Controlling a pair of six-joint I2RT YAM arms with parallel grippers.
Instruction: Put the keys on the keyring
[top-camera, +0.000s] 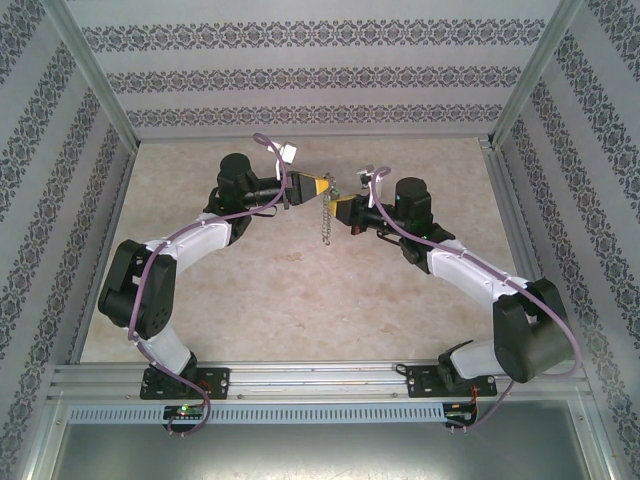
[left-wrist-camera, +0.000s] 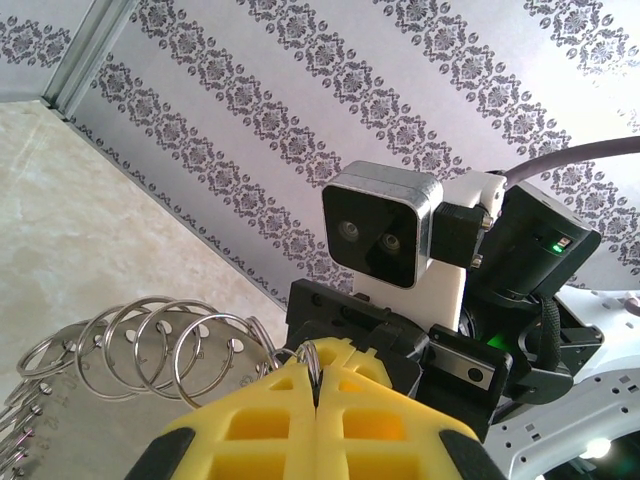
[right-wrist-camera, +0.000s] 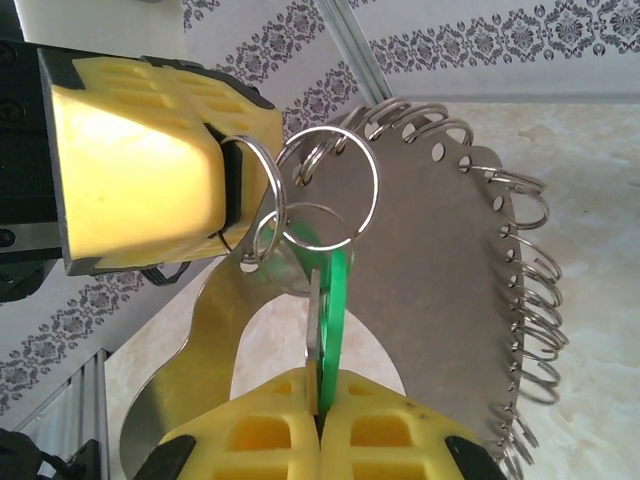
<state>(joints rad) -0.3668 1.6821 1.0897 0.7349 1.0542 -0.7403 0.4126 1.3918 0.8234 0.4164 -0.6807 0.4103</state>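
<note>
Right wrist: right gripper (right-wrist-camera: 318, 388) jaws pinching green-headed key (right-wrist-camera: 338, 290) edge-on; left gripper (right-wrist-camera: 232, 172) jaws clamped on ring-fringed grey keyring (right-wrist-camera: 440, 300).

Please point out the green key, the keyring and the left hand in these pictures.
green key (right-wrist-camera: 336, 310), right wrist view, on the edge of its green head.
keyring (right-wrist-camera: 440, 300), right wrist view, on its flat metal face.
left hand (left-wrist-camera: 315, 365), left wrist view, between its yellow fingertips.
</note>
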